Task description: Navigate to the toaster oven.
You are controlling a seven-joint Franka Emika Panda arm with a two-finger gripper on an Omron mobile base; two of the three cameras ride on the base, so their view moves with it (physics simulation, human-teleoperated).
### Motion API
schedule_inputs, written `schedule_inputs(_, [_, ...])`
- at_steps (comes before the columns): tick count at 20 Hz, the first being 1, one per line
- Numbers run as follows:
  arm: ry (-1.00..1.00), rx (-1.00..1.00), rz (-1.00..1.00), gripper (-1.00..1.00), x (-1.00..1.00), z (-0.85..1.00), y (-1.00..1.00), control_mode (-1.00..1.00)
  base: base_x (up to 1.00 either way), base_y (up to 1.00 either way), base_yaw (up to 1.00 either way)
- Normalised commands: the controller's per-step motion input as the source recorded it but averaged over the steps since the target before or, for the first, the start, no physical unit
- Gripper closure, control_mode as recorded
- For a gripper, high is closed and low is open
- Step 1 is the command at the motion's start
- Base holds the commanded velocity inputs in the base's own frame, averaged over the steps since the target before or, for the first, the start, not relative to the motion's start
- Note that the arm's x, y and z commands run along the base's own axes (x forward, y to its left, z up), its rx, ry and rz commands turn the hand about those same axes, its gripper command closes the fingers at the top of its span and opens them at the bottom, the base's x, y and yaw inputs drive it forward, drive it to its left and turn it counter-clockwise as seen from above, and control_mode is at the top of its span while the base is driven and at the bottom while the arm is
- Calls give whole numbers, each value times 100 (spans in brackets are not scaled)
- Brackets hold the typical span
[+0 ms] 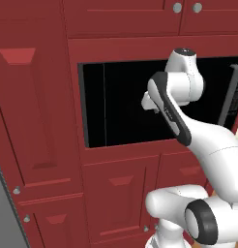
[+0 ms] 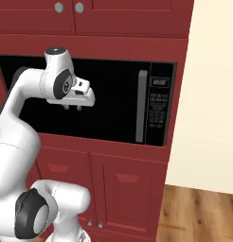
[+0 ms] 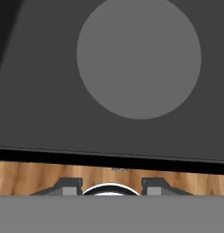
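Observation:
The toaster oven is out of view. Straight ahead is a large black built-in appliance (image 1: 121, 104) set into red cabinets, with a vertical grey handle (image 2: 142, 106) and a keypad panel (image 2: 157, 106) on its right side. My gripper (image 2: 73, 108) hangs in front of its dark front at mid height, also seen at the end of the folded arm as the gripper (image 1: 151, 109). The gripper (image 3: 112, 184) is open with nothing between its fingertips. Below it the hand view shows a dark surface with a grey round disc (image 3: 139, 57) and a strip of wooden floor (image 3: 27, 177).
Red cabinet doors (image 1: 38, 121) run floor to ceiling on the left and below the appliance (image 2: 123, 189). A cream wall (image 2: 213, 94) stands to the right over wooden floor (image 2: 199, 212). A grey slanted edge (image 1: 2, 213) shows at the lower left.

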Motion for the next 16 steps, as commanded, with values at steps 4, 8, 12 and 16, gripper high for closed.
schedule_inputs(4, [0, 0, 0, -100, 0, 0, 0, 100, -11, 0, 0])
schedule_inputs(8, [0, 0, 0, -100, 0, 0, 0, 100, -69, 0, 0])
schedule_inputs(12, [0, 0, 0, -100, 0, 0, 0, 100, -27, 0, 0])
schedule_inputs(16, [0, 0, 0, -100, 0, 0, 0, 100, -9, 23, 1])
